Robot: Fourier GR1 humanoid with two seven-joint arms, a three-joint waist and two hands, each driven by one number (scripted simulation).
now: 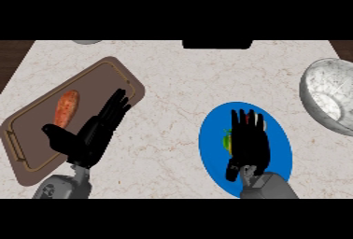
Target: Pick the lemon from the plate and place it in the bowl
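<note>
Your right hand (248, 142) lies flat, fingers straight, over the yellow-green lemon (226, 140) on the round blue plate (276, 135); your left hand (93, 133) rests open.

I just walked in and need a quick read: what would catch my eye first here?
The bright blue plate at lower right, with the right hand spread over it and a yellow-green bit peeking out beside it. A speckled bowl sits at the right edge; at left, the left hand overlaps a brown tray.
</note>
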